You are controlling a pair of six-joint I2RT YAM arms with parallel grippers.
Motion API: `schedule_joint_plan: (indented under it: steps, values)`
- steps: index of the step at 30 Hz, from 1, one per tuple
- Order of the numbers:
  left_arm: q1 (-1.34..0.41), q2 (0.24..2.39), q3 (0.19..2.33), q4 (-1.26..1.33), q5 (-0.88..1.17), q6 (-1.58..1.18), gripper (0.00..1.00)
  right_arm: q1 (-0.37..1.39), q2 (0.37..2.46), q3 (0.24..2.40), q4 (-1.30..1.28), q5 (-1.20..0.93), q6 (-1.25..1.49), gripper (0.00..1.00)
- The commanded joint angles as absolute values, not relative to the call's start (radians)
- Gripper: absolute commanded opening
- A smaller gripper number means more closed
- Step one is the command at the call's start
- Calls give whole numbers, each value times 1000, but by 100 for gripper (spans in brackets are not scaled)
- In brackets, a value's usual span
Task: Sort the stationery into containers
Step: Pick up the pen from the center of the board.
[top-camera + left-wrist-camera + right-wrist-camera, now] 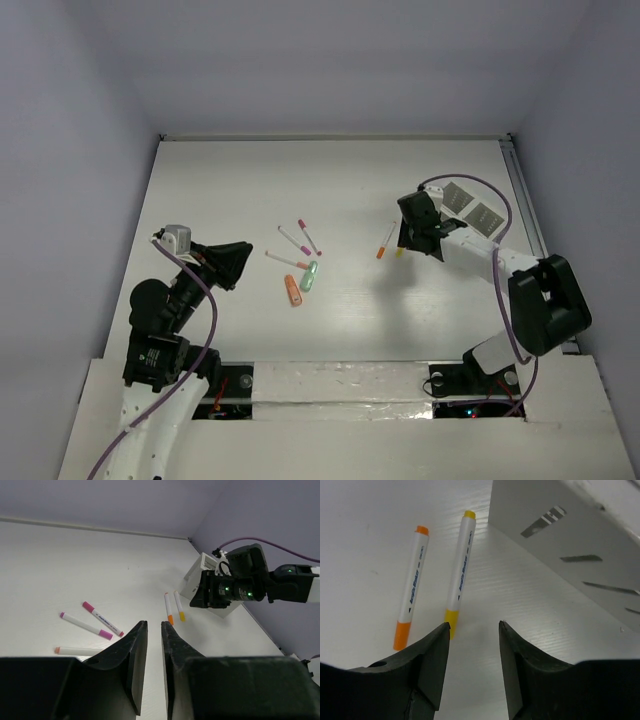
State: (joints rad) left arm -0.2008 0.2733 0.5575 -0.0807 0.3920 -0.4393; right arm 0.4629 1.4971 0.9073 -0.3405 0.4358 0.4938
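Observation:
The white organiser box [470,206] stands at the back right, and its slotted side shows in the upper right of the right wrist view [570,545]. An orange-tipped pen [383,245] [412,590] and a yellow-tipped pen [398,250] [460,570] lie side by side beside it. My right gripper [408,242] [475,624] is open and empty, low over the table beside the yellow pen's end. Mid-table lie two magenta-tipped pens [293,238] [309,236], a white pen with a peach tip [285,259], a stubby mint-green marker [309,276] and a stubby orange marker [292,290]. My left gripper [243,262] [154,624] is empty, its jaws a thin slit apart, left of these pens.
A low rail runs along the table's right edge [525,200], behind the box. Grey walls [330,60] close in the back and sides. A purple cable [490,190] loops over the right arm above the box.

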Motion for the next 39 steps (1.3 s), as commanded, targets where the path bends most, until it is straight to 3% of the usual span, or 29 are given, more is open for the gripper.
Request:
schedule_joint_plan:
  steps: [1,14,19,25,30,34,39]
  values:
    - [-195,265,588,-46,405,-437,15,456,1560,985,-259,445,480,50]
    - [-195,256,591,-46,411,-434,17,456,1763,1074,-276,459,532,39]
    - [-195,255,589,-46,414,-434,17,456,1746,1035,-270,436,531,23]
    - [-195,252,589,-46,411,-436,17,497,1695,948,-264,414,563,17]
    - [-195,250,588,-44,413,-436,17,554,1614,867,-276,411,612,20]
    - [-195,252,588,-43,414,-436,17,554,1559,844,-284,414,612,45]
    - [-195,249,589,-43,413,-436,17,554,1594,908,-310,446,566,46]
